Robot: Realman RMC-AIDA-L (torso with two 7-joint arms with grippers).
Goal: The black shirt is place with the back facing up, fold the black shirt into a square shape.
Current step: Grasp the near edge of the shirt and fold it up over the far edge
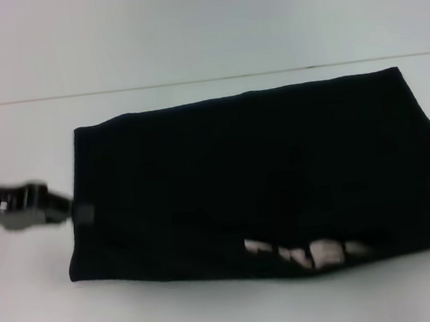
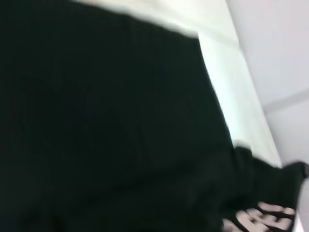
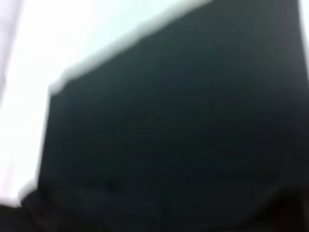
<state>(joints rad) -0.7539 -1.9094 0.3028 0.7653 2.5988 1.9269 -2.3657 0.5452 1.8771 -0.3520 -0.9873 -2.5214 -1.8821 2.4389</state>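
The black shirt (image 1: 256,179) lies folded into a wide rectangle on the white table (image 1: 217,316). A strip of its white lettering (image 1: 311,252) shows along the near edge, right of centre. My left gripper (image 1: 83,213) reaches in from the left and sits at the shirt's left edge, about halfway along it. The left wrist view is filled with the shirt (image 2: 106,125), with the lettering (image 2: 265,217) at one corner. The right wrist view shows the shirt (image 3: 183,130) close up and one of its corners against the table. My right gripper is out of the head view.
The white table's far edge (image 1: 190,80) runs across behind the shirt, with a pale wall beyond. Bare table (image 1: 29,306) lies left of and in front of the shirt. The shirt's right side reaches the edge of the head view.
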